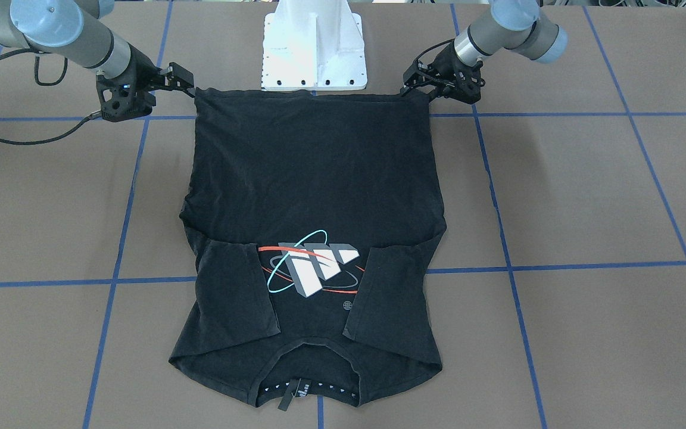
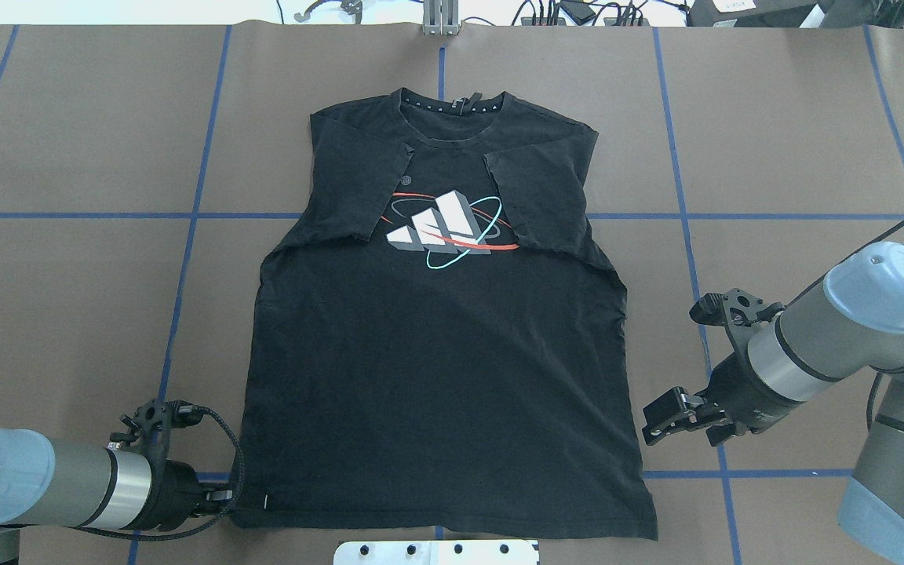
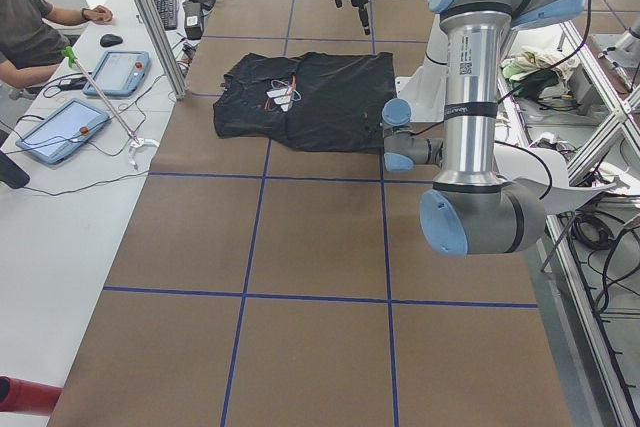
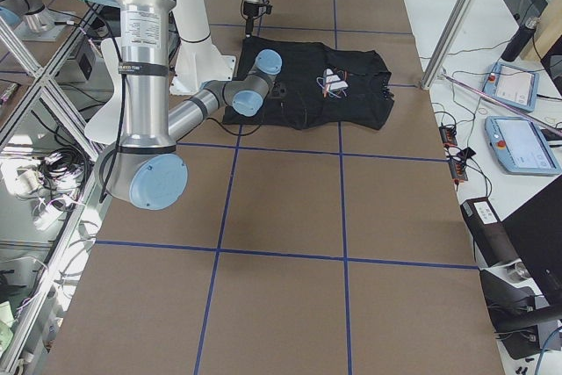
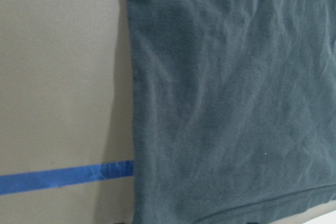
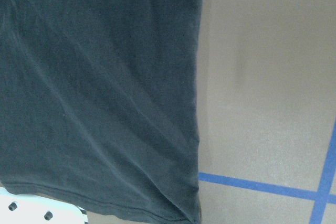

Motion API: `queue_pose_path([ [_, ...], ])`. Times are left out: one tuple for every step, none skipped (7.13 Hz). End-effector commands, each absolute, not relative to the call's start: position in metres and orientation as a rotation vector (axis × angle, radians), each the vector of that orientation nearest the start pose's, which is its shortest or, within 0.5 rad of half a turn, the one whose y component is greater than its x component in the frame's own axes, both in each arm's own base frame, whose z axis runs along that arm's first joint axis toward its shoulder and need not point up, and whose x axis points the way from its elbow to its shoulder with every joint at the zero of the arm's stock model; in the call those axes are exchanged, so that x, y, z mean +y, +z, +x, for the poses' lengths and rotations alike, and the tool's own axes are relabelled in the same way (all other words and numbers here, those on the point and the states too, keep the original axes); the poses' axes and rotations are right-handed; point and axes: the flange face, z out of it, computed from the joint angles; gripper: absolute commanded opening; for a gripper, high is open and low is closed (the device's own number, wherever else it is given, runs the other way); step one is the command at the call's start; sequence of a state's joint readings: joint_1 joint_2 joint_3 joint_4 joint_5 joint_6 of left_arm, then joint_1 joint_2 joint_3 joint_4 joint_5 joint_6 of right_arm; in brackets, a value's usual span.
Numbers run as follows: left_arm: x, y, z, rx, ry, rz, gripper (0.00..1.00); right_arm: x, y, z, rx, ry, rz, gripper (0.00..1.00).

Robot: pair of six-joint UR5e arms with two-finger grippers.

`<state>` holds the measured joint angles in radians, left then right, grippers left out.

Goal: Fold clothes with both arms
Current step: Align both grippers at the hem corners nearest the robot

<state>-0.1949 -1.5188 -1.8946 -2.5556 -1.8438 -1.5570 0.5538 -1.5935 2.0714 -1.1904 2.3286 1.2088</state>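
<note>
Visibly, Adidas-style graphic (image 2: 446, 229) on blk tee (image 2: 436, 377)

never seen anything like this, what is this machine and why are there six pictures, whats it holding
It is a robot with a left arm and a right arm on a white base, set to fold clothes. Each arm ends in a two-finger pincer. One picture looks down from behind the robot, one faces it from across the table, two look along the table from its ends, and two close-ups come from cameras on the wrists. On the table lies a black T-shirt, print up, both sleeves folded in over the chest. The left pincer sits low at one bottom corner of the shirt; the right pincer is by the other corner. Neither grips the cloth. A person sits at a side desk.
</note>
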Motion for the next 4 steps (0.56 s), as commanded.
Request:
queue_pose_path([
  [-0.1963, 0.4151, 0.4485, 1.267, 0.017, -0.105, 0.74, -0.2966, 0.3800, -0.3562, -1.039, -0.150, -0.275, 1.00],
  [-0.1928, 0.4158, 0.4496, 1.265, 0.024, -0.110, 0.68, -0.2965, 0.3800, -0.3562, -1.040, -0.151, -0.276, 1.00],
  [-0.1900, 0.4158, 0.4508, 1.265, 0.029, -0.114, 0.59, -0.2966, 0.3807, -0.3565, -1.038, -0.151, -0.277, 1.00],
  [-0.1872, 0.4158, 0.4519, 1.264, 0.034, -0.118, 0.58, -0.2963, 0.3814, -0.3572, -1.037, -0.151, -0.279, 1.00],
])
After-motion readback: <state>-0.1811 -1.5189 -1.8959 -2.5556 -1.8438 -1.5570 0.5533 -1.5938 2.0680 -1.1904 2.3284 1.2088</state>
